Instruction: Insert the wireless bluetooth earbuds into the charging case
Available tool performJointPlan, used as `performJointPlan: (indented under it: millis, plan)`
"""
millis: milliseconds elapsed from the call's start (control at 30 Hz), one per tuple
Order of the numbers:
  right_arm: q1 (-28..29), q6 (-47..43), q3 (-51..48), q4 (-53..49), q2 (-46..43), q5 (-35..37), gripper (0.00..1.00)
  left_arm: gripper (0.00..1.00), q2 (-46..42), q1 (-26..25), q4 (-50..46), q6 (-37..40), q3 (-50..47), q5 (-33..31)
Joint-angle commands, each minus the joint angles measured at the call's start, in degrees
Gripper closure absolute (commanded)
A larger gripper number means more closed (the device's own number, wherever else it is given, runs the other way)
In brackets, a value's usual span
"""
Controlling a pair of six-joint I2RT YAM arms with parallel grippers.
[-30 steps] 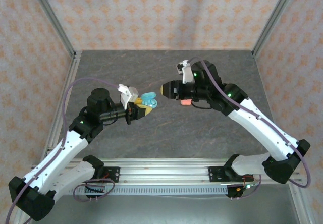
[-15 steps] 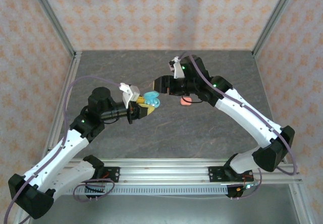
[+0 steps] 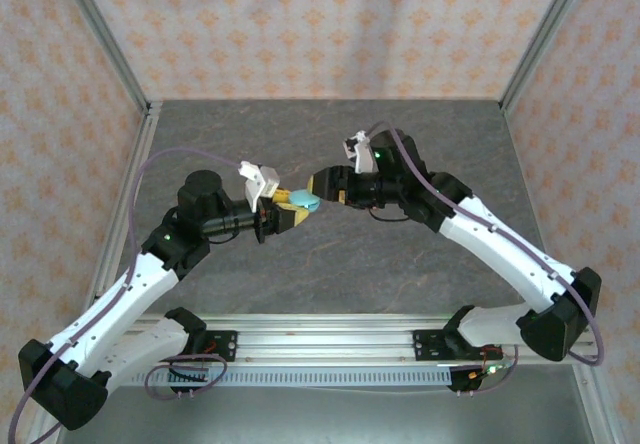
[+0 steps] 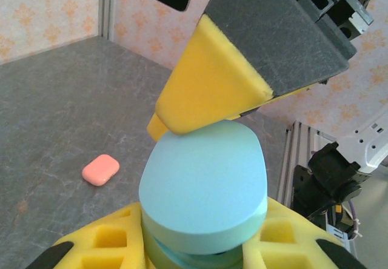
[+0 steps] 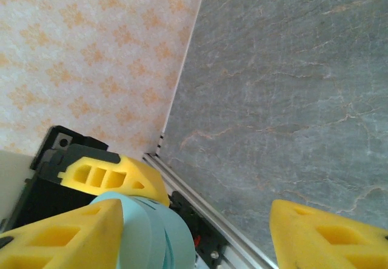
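My left gripper (image 3: 290, 214) (image 4: 200, 240) is shut on the light blue charging case (image 3: 302, 202) (image 4: 206, 184), holding it above the table by its lower half. The lid lies almost down, with a thin gap at the seam. My right gripper (image 3: 322, 183) (image 5: 200, 239) is open. One of its yellow fingers (image 4: 206, 87) rests on the top of the lid, and the other stands far off to the side. The same case (image 5: 151, 232) appears beside that finger in the right wrist view. The earbuds are hidden.
A salmon-red case (image 4: 100, 169) lies shut on the grey table (image 3: 250, 134) below and beyond the held case. An aluminium rail (image 3: 330, 339) runs along the near edge. Patterned walls enclose the table on three sides.
My right gripper has swung left onto the blue case and opened wider. The case's lid has gone from raised to nearly down. The left arm has barely moved.
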Motion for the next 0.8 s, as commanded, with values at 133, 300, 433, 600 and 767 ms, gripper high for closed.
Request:
performJointPlan:
  millis: [133,300,433,600,767]
  plan:
    - [0.1,10.0,-6.2,13.1,-3.3,-3.0,0.35,0.87,0.4,0.0,6.1,-3.7,2.1,-0.6]
    - [0.1,16.1,-9.4,22.0,-3.0,-5.5,0.35,0.87,0.7,0.0,7.9,-5.8,1.9,-0.9]
    - [0.1,19.5,-10.8,26.4,-2.8,-6.8,0.37,0.86,0.8,0.0,7.6,-6.6,2.0,-1.7]
    - [0.1,22.2,-11.8,29.5,-2.8,-8.1,0.42,0.86,1.2,0.0,6.9,-7.1,2.4,-3.2]
    - [0.1,23.9,-12.3,31.2,-3.1,-8.3,0.37,0.86,1.7,0.0,6.2,-7.2,2.7,-3.3]
